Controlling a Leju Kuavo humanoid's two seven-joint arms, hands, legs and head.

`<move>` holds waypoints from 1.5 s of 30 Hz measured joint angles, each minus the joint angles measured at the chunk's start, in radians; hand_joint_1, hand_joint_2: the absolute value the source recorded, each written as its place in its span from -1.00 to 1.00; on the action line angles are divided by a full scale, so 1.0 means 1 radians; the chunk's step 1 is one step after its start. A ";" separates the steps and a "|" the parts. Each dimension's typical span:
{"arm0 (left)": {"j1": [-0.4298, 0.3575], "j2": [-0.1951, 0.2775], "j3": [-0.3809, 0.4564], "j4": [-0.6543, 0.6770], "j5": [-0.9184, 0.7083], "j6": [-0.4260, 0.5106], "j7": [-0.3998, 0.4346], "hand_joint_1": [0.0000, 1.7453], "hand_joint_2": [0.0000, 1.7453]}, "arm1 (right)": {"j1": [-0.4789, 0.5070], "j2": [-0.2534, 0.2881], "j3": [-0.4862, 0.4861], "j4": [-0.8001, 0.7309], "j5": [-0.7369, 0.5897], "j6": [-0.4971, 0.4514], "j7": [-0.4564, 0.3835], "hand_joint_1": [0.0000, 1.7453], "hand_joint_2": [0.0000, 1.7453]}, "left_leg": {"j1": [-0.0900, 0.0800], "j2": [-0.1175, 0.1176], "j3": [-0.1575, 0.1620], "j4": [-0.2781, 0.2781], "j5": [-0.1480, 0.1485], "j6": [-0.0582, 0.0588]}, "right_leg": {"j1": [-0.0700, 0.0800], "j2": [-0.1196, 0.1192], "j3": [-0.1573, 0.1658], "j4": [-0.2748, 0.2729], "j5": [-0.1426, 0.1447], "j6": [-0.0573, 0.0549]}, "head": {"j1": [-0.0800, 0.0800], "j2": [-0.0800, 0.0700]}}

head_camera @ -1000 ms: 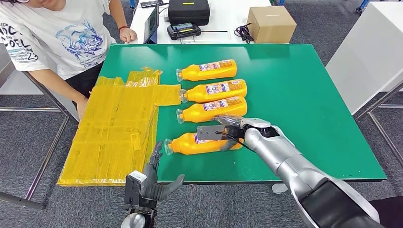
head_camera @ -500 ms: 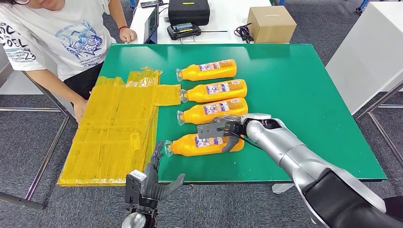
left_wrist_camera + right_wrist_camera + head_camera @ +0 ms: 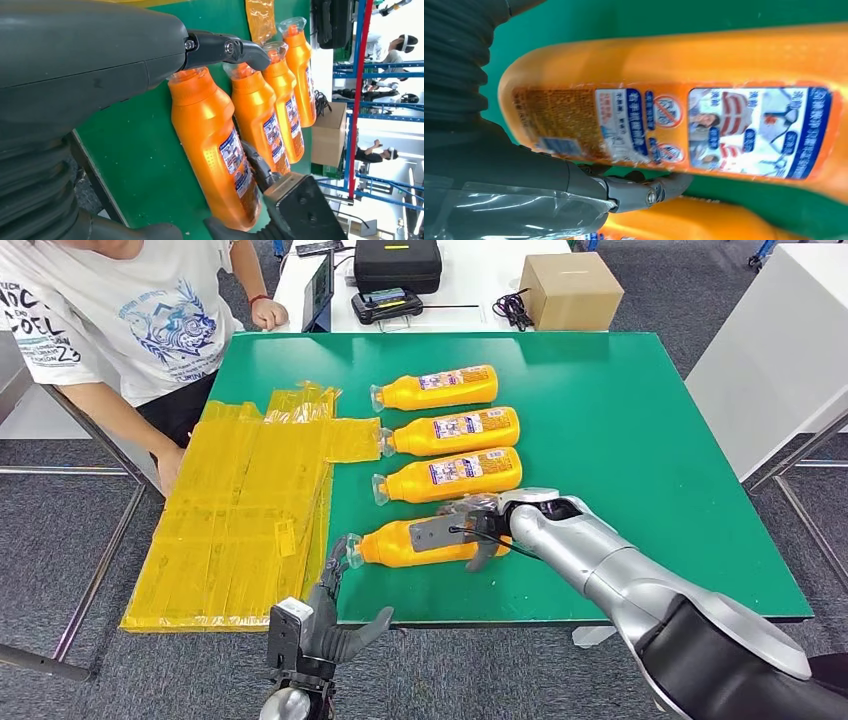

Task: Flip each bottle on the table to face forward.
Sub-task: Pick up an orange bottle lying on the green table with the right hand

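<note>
Four orange bottles lie in a row on the green table (image 3: 640,440), caps pointing left. The far three (image 3: 437,387) (image 3: 452,430) (image 3: 450,473) show their labels upward. My right hand (image 3: 462,528) is open over the nearest bottle's body, fingers over the far side, thumb on the near side. In the right wrist view that bottle's label (image 3: 704,120) faces the camera, and my fingers (image 3: 644,192) lie between it and the neighbouring bottle. My left hand (image 3: 322,625) hangs just off the table's front edge, fingers apart and holding nothing, close to the nearest bottle's cap (image 3: 190,75).
A flat sheet of yellow packing tape (image 3: 240,510) covers the table's left side. A person (image 3: 120,320) stands at the far left corner. Behind the table are a cardboard box (image 3: 570,290) and a black case (image 3: 397,262). A white table (image 3: 790,340) stands to the right.
My right hand has slid a little toward the nearest bottle's neck and now covers the label that showed earlier. The bottle has turned slightly. My left hand has barely moved.
</note>
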 joint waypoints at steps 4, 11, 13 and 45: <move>0.000 0.000 -0.004 0.000 0.005 0.005 0.003 -1.00 1.00 | 0.001 0.004 0.032 0.006 -0.017 -0.006 -0.002 -1.00 1.00 | 0.000 0.000 0.000 0.000 0.000 0.000 | 0.000 0.000 0.000 0.000 0.000 0.000 | 0.000 0.000; -0.002 0.000 -0.011 0.004 0.010 0.006 0.007 -1.00 1.00 | 0.010 0.009 0.084 0.028 -0.026 -0.035 -0.002 -1.00 1.00 | 0.000 0.000 0.000 0.000 0.000 0.000 | 0.000 0.000 0.000 0.000 0.000 0.000 | 0.000 0.000; -0.002 0.000 -0.014 0.005 0.011 0.007 0.009 -1.00 1.00 | 0.013 0.012 0.099 0.038 -0.019 -0.042 -0.002 -1.00 1.00 | 0.000 0.000 0.000 0.000 0.000 0.000 | 0.000 0.000 0.000 0.000 0.000 0.000 | 0.000 0.000; 0.014 0.001 -0.020 -0.049 0.054 0.028 -0.011 -1.00 1.00 | 0.055 0.047 0.105 0.122 0.059 -0.296 0.021 1.00 1.00 | 0.000 0.002 0.012 0.000 0.000 0.001 | 0.000 0.001 0.011 -0.001 0.000 0.000 | 0.000 0.000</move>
